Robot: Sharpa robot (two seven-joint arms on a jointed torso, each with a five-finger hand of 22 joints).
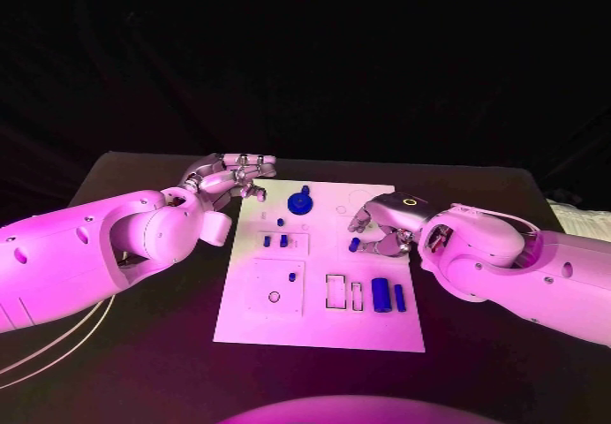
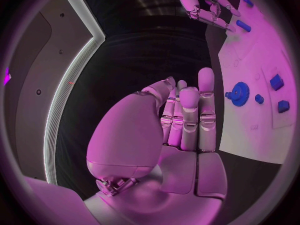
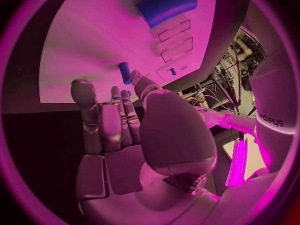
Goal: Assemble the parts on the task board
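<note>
A small blue part is being approached by the right hand over the white task board (image 1: 319,327).

The fingers (image 1: 365,215) of the right hand (image 1: 386,223) are being curled down over a small blue part (image 1: 354,245) near the board's right edge; whether it is being pinched cannot be told. The fingers (image 2: 189,116) of the left hand (image 1: 227,179) are being held straight and close together, with nothing in them, at the board's far left corner, near the blue gear (image 1: 300,202). The remaining parts are lying or standing on the board, which is resting mid-surface (image 1: 153,353). The pieces are judged to be light, stiff and smooth, probably slippery; each is best pinched across its sides, the gear by its rim.
</note>
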